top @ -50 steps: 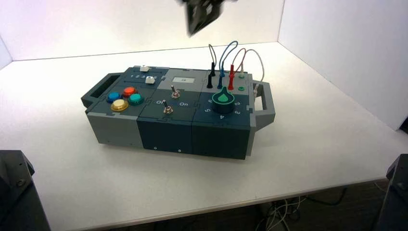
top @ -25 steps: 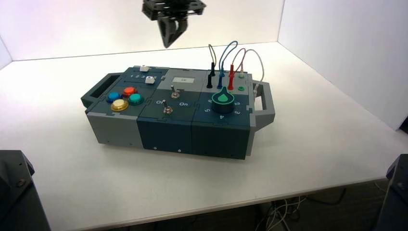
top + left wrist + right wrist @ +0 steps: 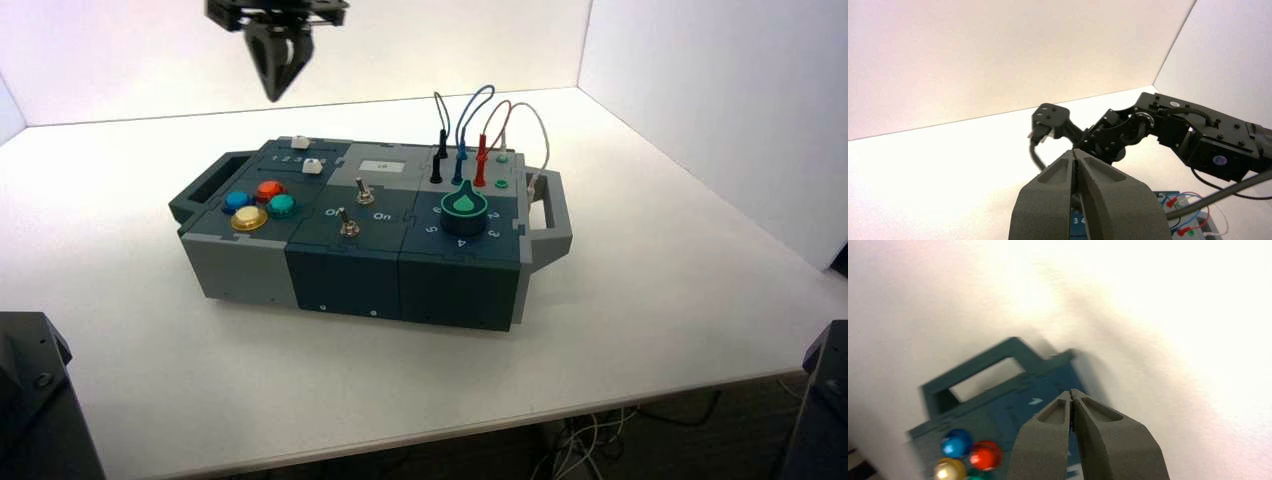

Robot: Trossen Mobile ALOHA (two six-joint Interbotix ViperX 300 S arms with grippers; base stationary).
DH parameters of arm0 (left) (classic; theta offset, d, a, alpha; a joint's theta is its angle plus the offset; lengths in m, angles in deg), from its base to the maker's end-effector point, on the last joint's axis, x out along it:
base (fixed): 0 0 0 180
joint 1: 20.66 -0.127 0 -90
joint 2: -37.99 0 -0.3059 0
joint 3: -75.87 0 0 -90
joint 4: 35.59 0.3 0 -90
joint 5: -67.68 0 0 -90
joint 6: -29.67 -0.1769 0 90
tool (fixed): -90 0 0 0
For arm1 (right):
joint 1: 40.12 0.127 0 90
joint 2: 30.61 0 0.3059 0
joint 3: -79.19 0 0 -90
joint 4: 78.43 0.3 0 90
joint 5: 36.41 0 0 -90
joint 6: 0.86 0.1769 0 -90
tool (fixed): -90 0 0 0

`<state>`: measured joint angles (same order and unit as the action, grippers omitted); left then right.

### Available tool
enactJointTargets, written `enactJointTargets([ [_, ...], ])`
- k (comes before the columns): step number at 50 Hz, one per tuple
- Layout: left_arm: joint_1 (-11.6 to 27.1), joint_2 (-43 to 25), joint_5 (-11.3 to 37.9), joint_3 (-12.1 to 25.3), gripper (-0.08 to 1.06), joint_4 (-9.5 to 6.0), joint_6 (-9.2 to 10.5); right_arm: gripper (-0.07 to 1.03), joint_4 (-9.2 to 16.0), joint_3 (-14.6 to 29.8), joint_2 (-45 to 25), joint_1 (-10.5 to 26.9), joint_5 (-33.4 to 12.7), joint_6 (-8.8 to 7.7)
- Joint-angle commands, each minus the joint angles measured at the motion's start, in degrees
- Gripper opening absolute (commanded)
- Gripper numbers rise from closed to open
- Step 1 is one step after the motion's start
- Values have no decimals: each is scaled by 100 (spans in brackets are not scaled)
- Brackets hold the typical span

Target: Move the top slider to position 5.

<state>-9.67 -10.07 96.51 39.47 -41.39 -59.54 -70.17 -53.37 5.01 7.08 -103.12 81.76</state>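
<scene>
The top slider (image 3: 298,142) is a tiny white knob at the far edge of the box's left part. A second white knob (image 3: 313,166) sits just in front of it. The printed row 1 to 5 (image 3: 297,159) lies between them, and its digit 5 (image 3: 322,160) is at the right end. My right gripper (image 3: 275,88) hangs shut, low above the table behind the box's left end. In its wrist view its tip (image 3: 1071,395) is over the far edge of the box's left part. My left gripper (image 3: 1075,152) is shut and empty, out of the high view.
The box (image 3: 340,270) stands mid-table, turned slightly. It bears coloured round buttons (image 3: 258,205), two toggle switches (image 3: 347,222), a green knob (image 3: 464,208) and plugged wires (image 3: 478,130). White walls stand behind and to the right. The right arm (image 3: 1198,135) shows in the left wrist view.
My right gripper has moved left across the top of the high view, from above the box's middle to above its left end, now low over the table. The box's parts have not moved.
</scene>
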Motion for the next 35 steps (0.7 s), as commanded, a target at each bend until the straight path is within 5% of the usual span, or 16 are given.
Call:
enactJointTargets([
  [1, -88, -35, -79, 44, -3, 18, -53, -2, 26, 308, 132, -9, -334, 105],
  [16, -123, -70, -132, 53, -3, 18, -114, -2, 35, 53, -9, -9, -413, 105],
  [35, -123, -185, -237, 70, -3, 26, -123, -2, 79, 272, -185, -9, -378, 105],
])
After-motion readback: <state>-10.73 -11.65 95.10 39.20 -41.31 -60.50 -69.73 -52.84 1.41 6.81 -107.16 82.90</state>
